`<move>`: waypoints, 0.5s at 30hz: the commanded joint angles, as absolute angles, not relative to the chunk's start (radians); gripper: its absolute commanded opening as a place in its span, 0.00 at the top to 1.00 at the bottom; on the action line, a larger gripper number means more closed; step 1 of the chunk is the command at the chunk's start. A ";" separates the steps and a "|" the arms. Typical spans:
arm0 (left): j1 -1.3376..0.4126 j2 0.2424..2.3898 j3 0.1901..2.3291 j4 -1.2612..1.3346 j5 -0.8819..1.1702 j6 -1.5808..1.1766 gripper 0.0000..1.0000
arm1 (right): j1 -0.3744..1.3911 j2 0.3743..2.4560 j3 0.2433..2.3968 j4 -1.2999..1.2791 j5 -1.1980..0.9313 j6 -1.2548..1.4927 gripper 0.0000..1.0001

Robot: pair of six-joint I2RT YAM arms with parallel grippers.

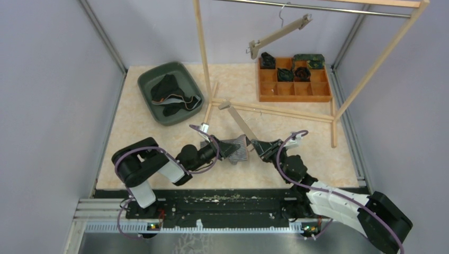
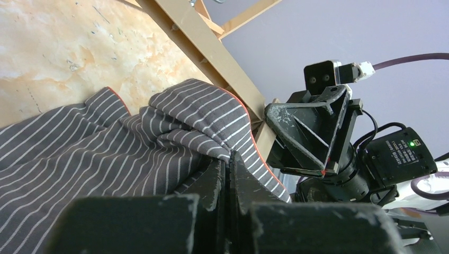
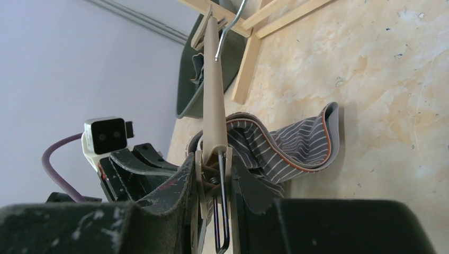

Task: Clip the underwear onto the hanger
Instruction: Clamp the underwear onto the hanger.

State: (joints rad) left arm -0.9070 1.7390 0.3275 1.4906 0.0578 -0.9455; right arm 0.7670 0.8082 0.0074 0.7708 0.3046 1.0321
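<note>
Tray: green tray at the back left of the table, with dark clothes heaped in it.

Left gripper: the left gripper reaches right across the table middle. Its fingers are pressed together on a fold of the underwear, with no gap showing between them.

Underwear: grey underwear with white stripes and an orange-edged band lies bunched between the two grippers. Part of it rests on the table and part is lifted in the left grip. In the right wrist view it drapes to both sides of the hanger's bar.

Hanger: tan wooden hanger is held up off the table, slanting from the rack's foot toward the right gripper, with its wire hook at the middle of the bar.

Clip: clip at the hanger's near end. Whether any cloth sits inside it cannot be told.

Right gripper: the right gripper faces the left one, just beside it. Its fingers are narrowly parted and clamp the hanger's clip end from both sides.

Rack: wooden rack with a metal rail stands over the back of the table.

Second hanger: second hanger hangs tilted from the rail.

Box: orange compartment box at the back right, with dark folded pieces in its rear cells.
</note>
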 commanded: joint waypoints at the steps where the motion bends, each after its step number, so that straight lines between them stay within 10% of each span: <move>1: -0.901 1.756 0.321 1.603 0.073 -0.951 1.00 | 0.760 0.807 -0.110 0.875 0.284 1.048 1.00; 15: -0.899 1.762 0.323 1.609 0.077 -0.953 1.00 | 0.759 0.807 -0.105 0.873 0.281 1.057 1.00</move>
